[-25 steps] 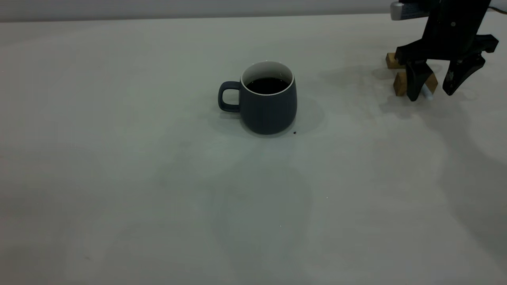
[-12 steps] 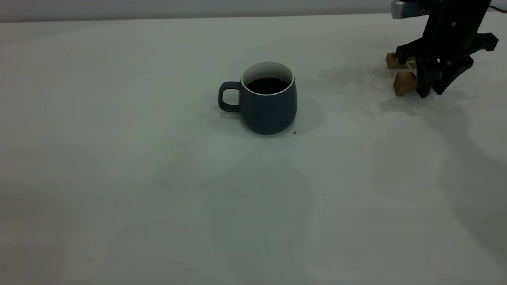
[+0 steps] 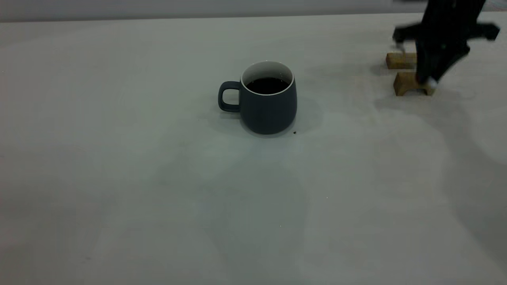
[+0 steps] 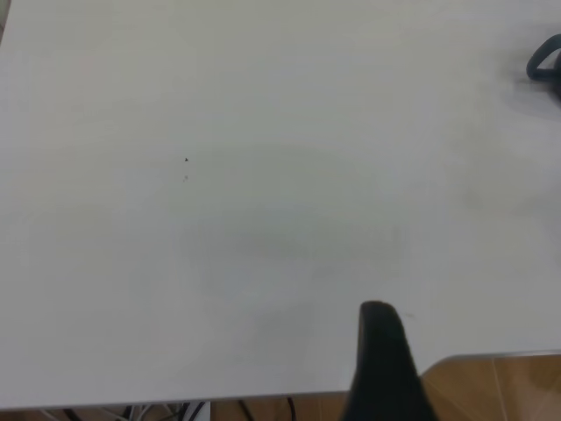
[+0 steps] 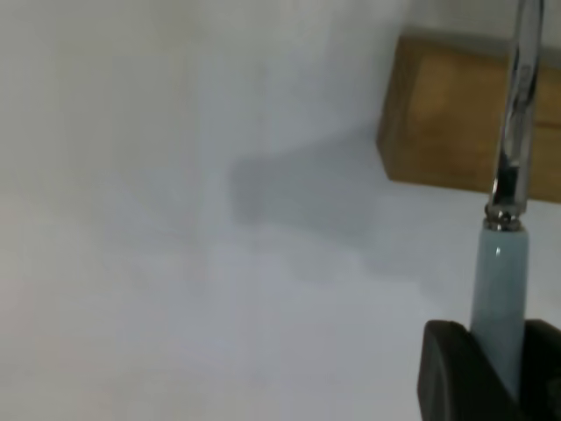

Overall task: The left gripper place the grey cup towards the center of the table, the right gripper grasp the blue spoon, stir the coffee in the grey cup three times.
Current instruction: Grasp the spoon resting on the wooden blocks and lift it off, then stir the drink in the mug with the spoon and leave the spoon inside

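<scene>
The grey cup (image 3: 268,103) stands upright in the middle of the table (image 3: 158,178), its handle pointing to the exterior view's left. Dark coffee (image 3: 267,85) fills it partway. At the far right my right gripper (image 3: 429,79) is shut on the blue spoon (image 3: 432,83), just above the wooden blocks. In the right wrist view the spoon's pale blue handle (image 5: 500,289) sits clamped in that gripper (image 5: 498,368), with the metal neck (image 5: 517,105) running out past it. My left gripper (image 4: 382,360) hangs over a table edge, far from the cup's handle (image 4: 545,63).
Two tan wooden blocks (image 3: 401,60) (image 3: 407,83) lie under the right gripper; one block (image 5: 465,118) shows close in the right wrist view. A small dark speck (image 3: 294,132) lies by the cup's base. Wooden floor (image 4: 500,386) shows past the table edge.
My right gripper went from open around the spoon to shut on it. It has since risen a little off the blocks with the spoon. The cup has not moved.
</scene>
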`<state>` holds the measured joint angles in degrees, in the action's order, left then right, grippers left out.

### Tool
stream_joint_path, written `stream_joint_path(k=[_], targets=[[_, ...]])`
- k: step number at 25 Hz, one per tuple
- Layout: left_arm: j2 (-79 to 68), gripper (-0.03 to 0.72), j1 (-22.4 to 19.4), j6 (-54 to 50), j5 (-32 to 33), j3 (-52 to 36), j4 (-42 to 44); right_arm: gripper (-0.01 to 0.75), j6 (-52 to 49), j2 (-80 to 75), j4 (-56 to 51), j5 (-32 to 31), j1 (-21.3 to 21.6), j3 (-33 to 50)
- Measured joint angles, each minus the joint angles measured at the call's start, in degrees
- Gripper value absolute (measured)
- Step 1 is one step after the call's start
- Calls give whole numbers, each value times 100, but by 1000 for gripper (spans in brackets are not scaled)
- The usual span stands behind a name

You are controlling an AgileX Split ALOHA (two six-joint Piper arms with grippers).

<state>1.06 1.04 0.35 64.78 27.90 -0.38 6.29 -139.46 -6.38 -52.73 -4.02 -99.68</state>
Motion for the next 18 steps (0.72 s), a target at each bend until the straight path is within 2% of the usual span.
stream_joint_path(k=[7, 13, 18], targets=[[0, 563, 0, 0, 0, 0, 0, 145, -114, 370, -2012, -1504, 6, -898], [0, 563, 0, 0, 0, 0, 0, 145, -343, 376, -3855, -1593, -58, -1168], [0, 563, 0, 0, 0, 0, 0, 145, -764, 376, -5050, -1593, -344, -1168]])
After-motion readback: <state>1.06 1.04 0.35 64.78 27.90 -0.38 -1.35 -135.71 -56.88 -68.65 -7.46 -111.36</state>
